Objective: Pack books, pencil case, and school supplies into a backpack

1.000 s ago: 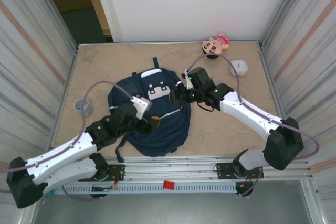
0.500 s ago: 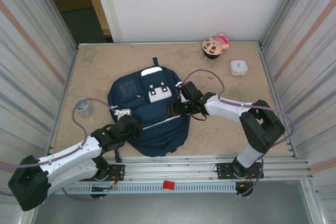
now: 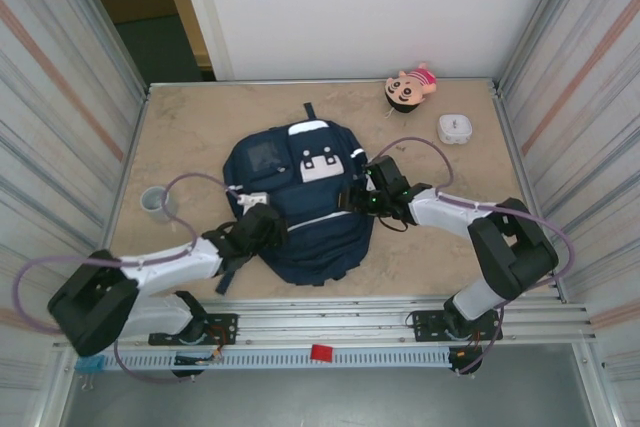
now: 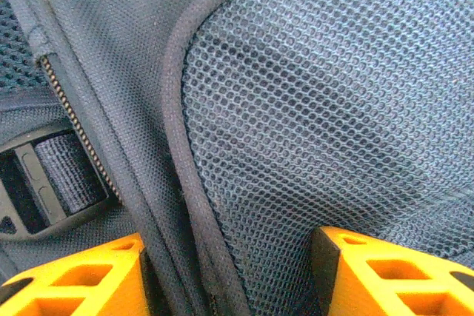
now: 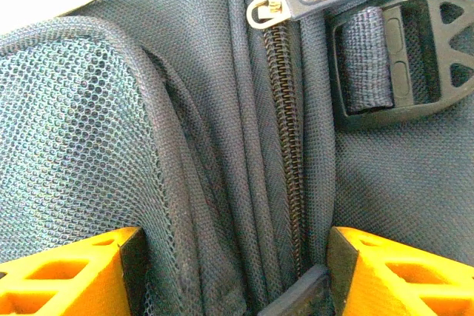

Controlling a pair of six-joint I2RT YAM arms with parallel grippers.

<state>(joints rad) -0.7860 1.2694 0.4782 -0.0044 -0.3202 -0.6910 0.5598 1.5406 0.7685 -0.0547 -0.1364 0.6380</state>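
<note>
Lying flat at the middle of the surface (image 3: pixel 190 127), the navy backpack (image 3: pixel 310 239) has its white patches toward the far side. At its near-left edge the left fingers (image 3: pixel 264 223) pinch a ridge of mesh and piping. On its right edge the right fingers (image 3: pixel 357 197) clamp bunched fabric along a zipper (image 5: pixel 285 146), near a black buckle (image 5: pixel 392 49). A pink doll (image 3: pixel 410 87) and a white box (image 3: pixel 454 128) sit far right, close together.

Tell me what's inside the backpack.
The backpack shows navy outer fabric, mesh and a closed stretch of zipper; whatever is inside is covered by the fabric.
</note>
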